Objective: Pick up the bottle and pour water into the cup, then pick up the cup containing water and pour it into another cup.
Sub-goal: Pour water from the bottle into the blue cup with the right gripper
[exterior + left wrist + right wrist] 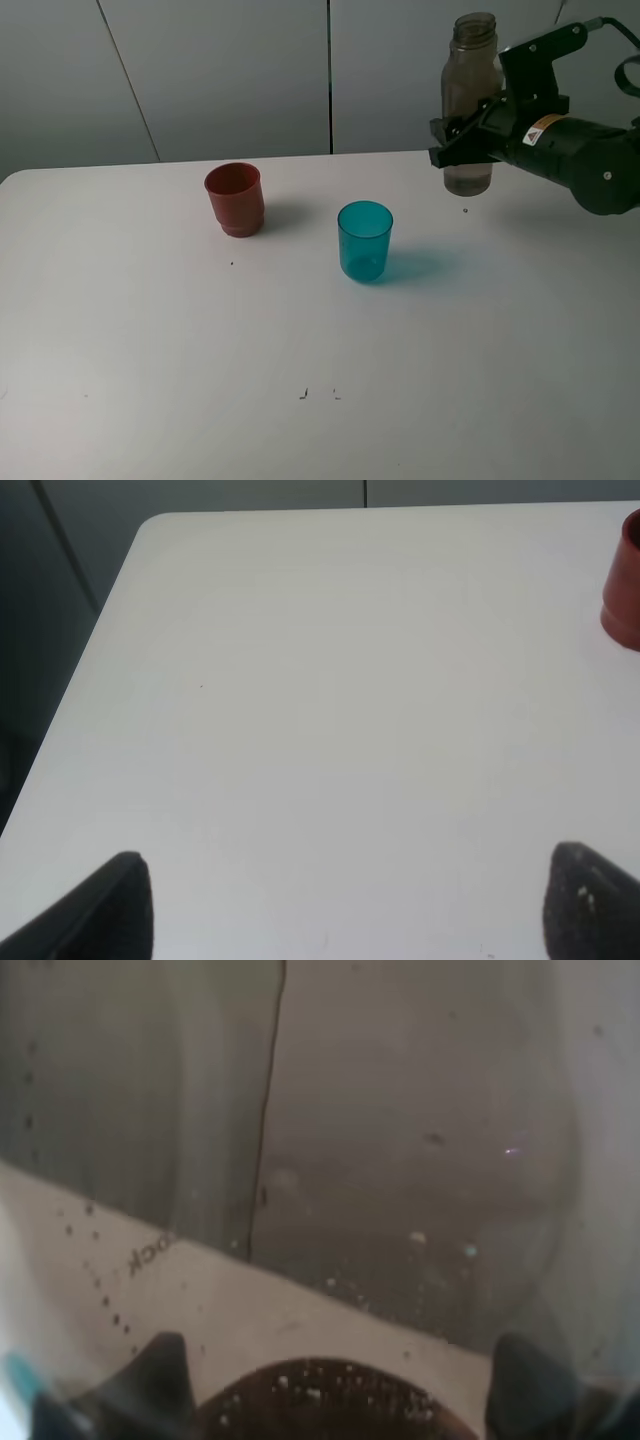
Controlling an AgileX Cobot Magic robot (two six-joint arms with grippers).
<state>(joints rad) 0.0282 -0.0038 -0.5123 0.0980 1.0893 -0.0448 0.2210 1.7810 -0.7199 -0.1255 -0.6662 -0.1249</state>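
Observation:
The smoky grey-brown bottle (470, 70) stands upright at the back right with no cap, and seems to hang just above the table. My right gripper (465, 135) is shut on its lower body from the right. In the right wrist view the bottle (400, 1160) fills the frame between the dark fingertips (165, 1365). The teal cup (365, 240) stands mid-table, left of and nearer than the bottle. The red cup (235, 198) stands further left; its side (625, 580) shows in the left wrist view. My left gripper (350, 910) is open over bare table, apart from both cups.
The white table (150, 350) runs to a rounded back-left corner (150, 525). Grey wall panels (220, 70) rise behind it. The right arm's black body (590, 160) reaches in from the right edge.

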